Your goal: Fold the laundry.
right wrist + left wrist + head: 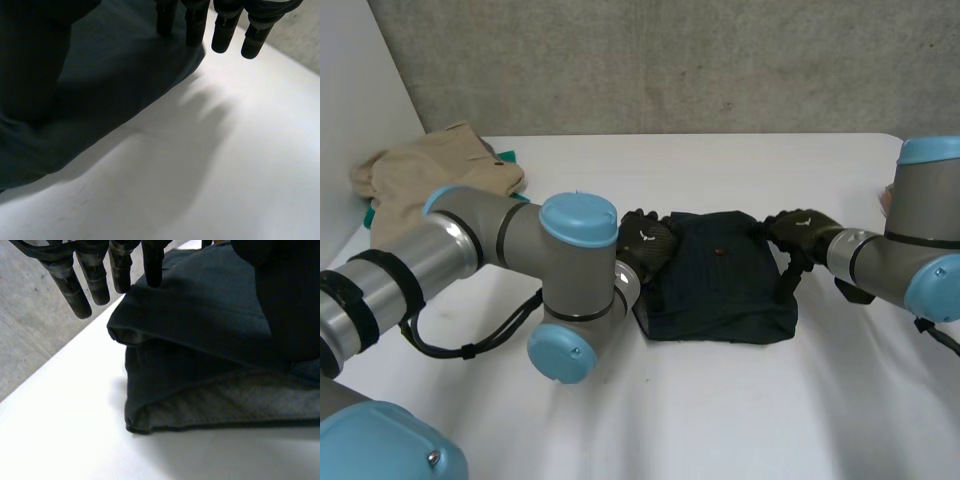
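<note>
Centrally, folded dark garment (720, 275) on table (720, 420).

Garment (725, 280) between left hand (648, 245) and right hand (800, 232), 1 heap (430, 175) behind (left corner)

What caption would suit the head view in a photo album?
Left hand and right hand at opposite sides of a folded dark garment; beige clothes lie behind.

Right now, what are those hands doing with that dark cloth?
Left hand open at dark garment, left edge. Right hand open at right corner. Beige clothes lie aside.
</note>
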You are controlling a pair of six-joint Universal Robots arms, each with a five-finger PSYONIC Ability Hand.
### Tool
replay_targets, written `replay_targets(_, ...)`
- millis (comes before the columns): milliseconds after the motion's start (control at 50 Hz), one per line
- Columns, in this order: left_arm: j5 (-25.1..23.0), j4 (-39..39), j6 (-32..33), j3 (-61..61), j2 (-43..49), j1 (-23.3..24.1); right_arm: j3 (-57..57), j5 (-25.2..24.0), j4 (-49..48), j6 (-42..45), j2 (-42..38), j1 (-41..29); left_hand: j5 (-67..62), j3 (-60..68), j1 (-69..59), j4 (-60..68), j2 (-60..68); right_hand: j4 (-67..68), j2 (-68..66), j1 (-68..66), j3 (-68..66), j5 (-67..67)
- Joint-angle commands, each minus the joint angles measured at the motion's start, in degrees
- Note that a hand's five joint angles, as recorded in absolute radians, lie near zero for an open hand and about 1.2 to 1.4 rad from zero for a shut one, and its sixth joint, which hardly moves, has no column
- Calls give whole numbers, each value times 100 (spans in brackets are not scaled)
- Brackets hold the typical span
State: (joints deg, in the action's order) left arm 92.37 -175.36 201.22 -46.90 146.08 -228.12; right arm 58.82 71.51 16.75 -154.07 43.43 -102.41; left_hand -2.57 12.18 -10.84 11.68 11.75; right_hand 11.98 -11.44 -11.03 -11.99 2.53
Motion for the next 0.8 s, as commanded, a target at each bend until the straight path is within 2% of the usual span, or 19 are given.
replay_targets(20,-70,-7,-74,-12,-632,30,218,47,-163,-17,823,-16,218,-180,45,-130,-136,-198,144,103,199,-253)
replay_targets(120,-193,-121,-320,-64,-1256,48,971,283,-697,201,1779,-103,252,-214,79,-164,-170,-198,144,103,199,-253)
replay_targets(200,-465,-420,-891,-283,-1915,13,1833,522,-1225,422,2440,-227,252,-214,79,-164,-170,-198,144,103,199,-253)
replay_targets(220,-683,-551,-1196,-458,-2195,-13,2027,539,-1340,431,2555,-245,252,-214,79,-164,-170,-198,144,103,199,-253)
replay_targets(280,-1132,-648,-1550,-705,-2530,-84,2932,531,-1814,361,2977,-376,219,-180,45,-130,-137,-198,144,103,199,-253)
replay_targets(300,-1542,-675,-1760,-889,-2749,-136,3160,522,-1929,352,3047,-411,219,-180,45,-130,-136,-198,144,103,199,-253)
replay_targets(320,-1755,-675,-1858,-978,-2856,-171,3397,513,-2052,352,3100,-447,219,-180,45,-130,-136,-198,144,103,199,-253)
replay_targets(400,-2784,-649,-2174,-1443,-3321,-286,4523,531,-2816,264,3189,-771,168,-129,-5,-80,-86,-198,144,103,199,-253)
replay_targets(460,-3311,-614,-2219,-1759,-3567,-295,5244,583,-3641,27,3171,-983,168,-130,-5,-80,-86,-198,144,103,199,-253)
replay_targets(500,-3497,-613,-2228,-1936,-3682,-295,5595,610,-4359,-183,3136,-1044,151,-113,-22,-63,-69,-198,144,103,199,-253)
replay_targets(540,-3559,-631,-2219,-2146,-3762,-304,5746,619,-4810,-307,3022,-1071,151,-113,-22,-63,-69,-198,144,103,199,-253)
replay_targets(560,-3568,-631,-2193,-2208,-3779,-295,5799,645,-5265,-386,2796,-1080,168,-129,-5,-79,-86,-198,144,103,199,-253)
replay_targets(640,-3568,-649,-2166,-2411,-3780,-286,5703,916,-6084,-387,2171,-1088,168,-129,-5,-80,-86,-198,144,103,199,-253)
replay_targets(720,-3568,-649,-2166,-2516,-3780,-269,5423,1259,-6525,-352,1828,-1080,168,-129,-5,-80,-86,-198,144,103,199,-253)
replay_targets(800,-3585,-666,-2166,-2569,-3780,-277,5001,1374,-6597,-264,1389,-1106,168,-129,-5,-80,-86,-198,144,103,199,-253)
